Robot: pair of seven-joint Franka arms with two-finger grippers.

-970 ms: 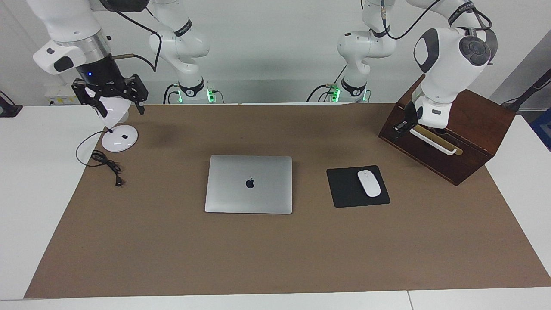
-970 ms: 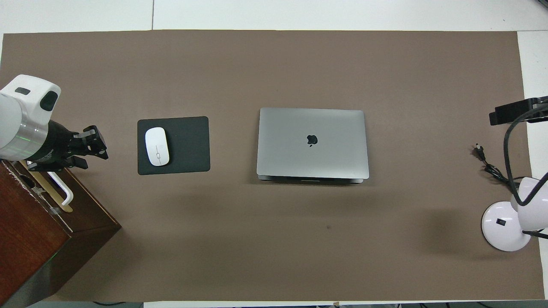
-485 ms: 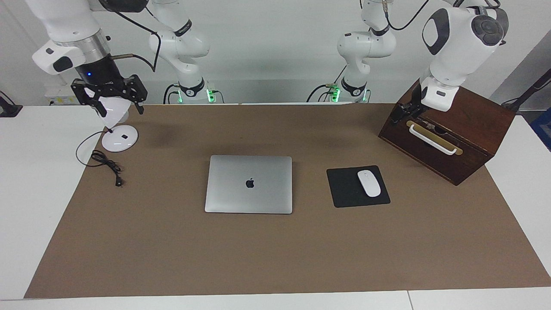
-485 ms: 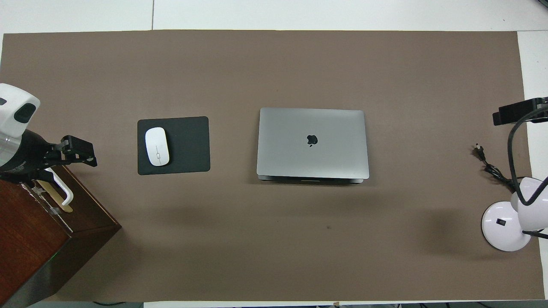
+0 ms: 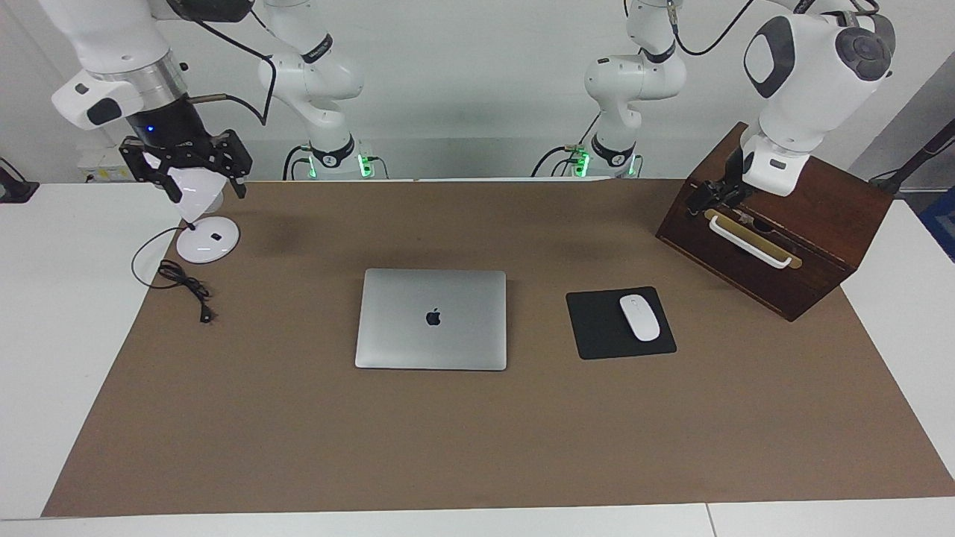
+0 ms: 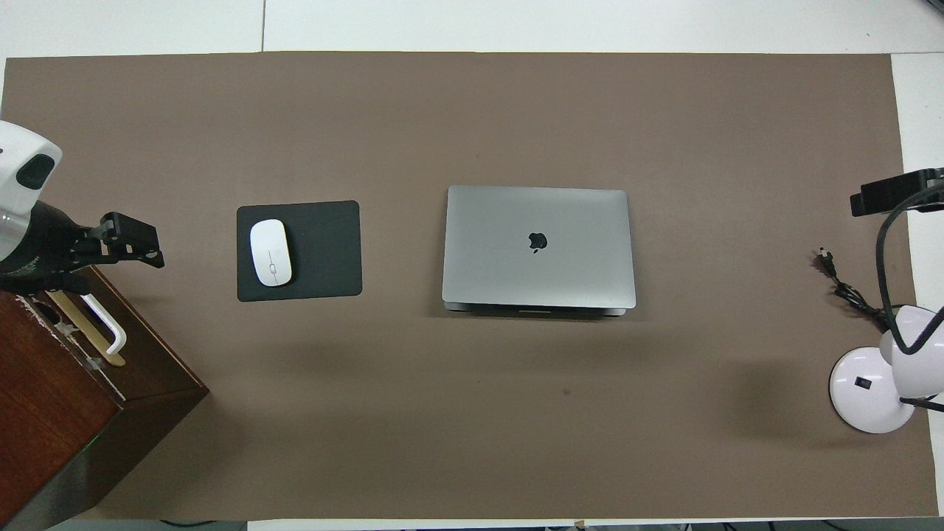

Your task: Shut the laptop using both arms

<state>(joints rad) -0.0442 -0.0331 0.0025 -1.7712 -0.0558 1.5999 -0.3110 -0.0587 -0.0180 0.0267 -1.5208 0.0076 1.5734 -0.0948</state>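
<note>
Facing view shows the left claw (image 5: 718, 195) open and empty above the top of the wooden box (image 5: 813, 246), just over its white handle (image 5: 748, 240). A second ago it sat lower, above and clear of that handle with its fingers partly closed; since then it has spread wide and lifted higher. The box stands at the bench (image 5: 477, 447) corner on the left arm's end, close to the robots' edge.

The right claw (image 5: 188, 160) hangs open and empty over the white lamp (image 5: 201, 224) at the opposite corner of the robots' edge, and has barely moved in the same second. A black cord (image 5: 183, 283) lies loose beside the lamp base.

Out from both, the laptop (image 5: 432, 319) lies at the middle of the bench with its lid flat down, logo up; the overhead view shows the lid resting on the base with no gap to speak of. A mouse (image 5: 639, 317) on its black pad (image 5: 597, 328) sits between laptop and box.

Judged from this, the closing is already done and both arms are well apart from the laptop, the left still pulling back to rest.
</note>
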